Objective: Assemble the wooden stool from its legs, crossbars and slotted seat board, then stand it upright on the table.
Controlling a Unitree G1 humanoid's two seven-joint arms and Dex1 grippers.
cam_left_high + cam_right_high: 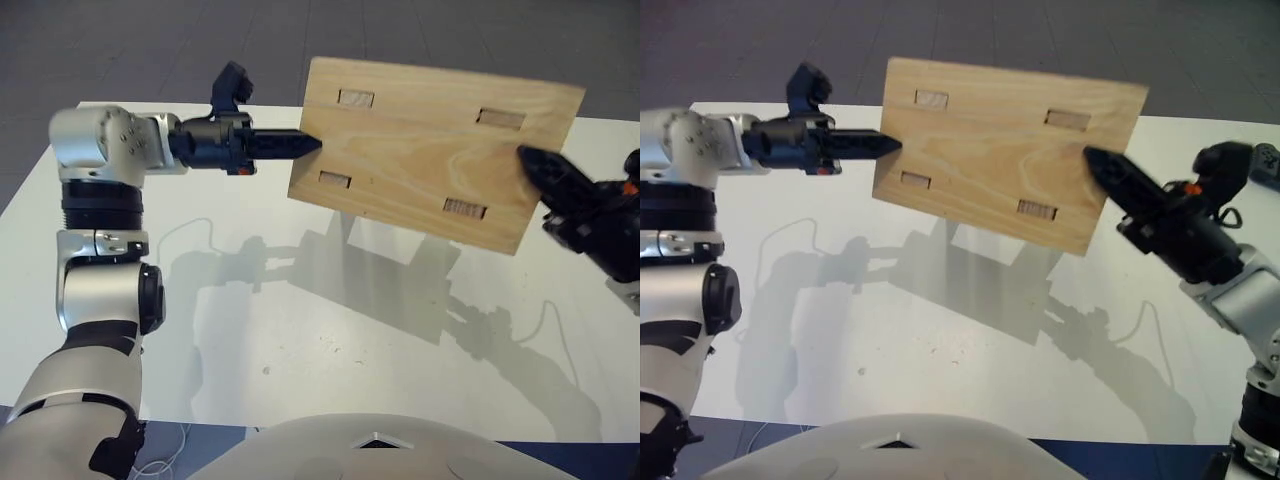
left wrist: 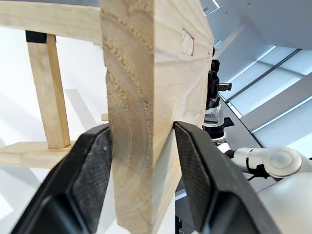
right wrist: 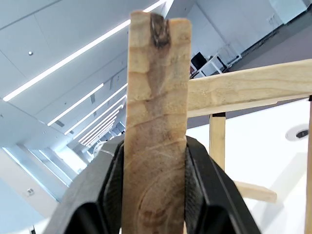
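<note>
The slotted seat board (image 1: 430, 150) hangs tilted above the white table (image 1: 300, 340), its top face toward the head camera, with leg ends filling several slots. My left gripper (image 1: 308, 144) is shut on the board's left edge; in the left wrist view its pads (image 2: 92, 165) clamp the end grain (image 2: 141, 107). My right gripper (image 1: 530, 162) is shut on the right edge, where its fingers (image 3: 200, 170) press both faces (image 3: 156, 122). Under the board hang a leg (image 2: 46, 92) and a crossbar (image 2: 29, 153); another leg (image 3: 217, 141) and a crossbar (image 3: 253, 191) appear in the right wrist view.
Shadows of the stool and both arms fall on the table's middle. Its far edge (image 1: 200, 105) runs behind the board, with dark floor beyond, and its near edge (image 1: 200, 420) lies close to me.
</note>
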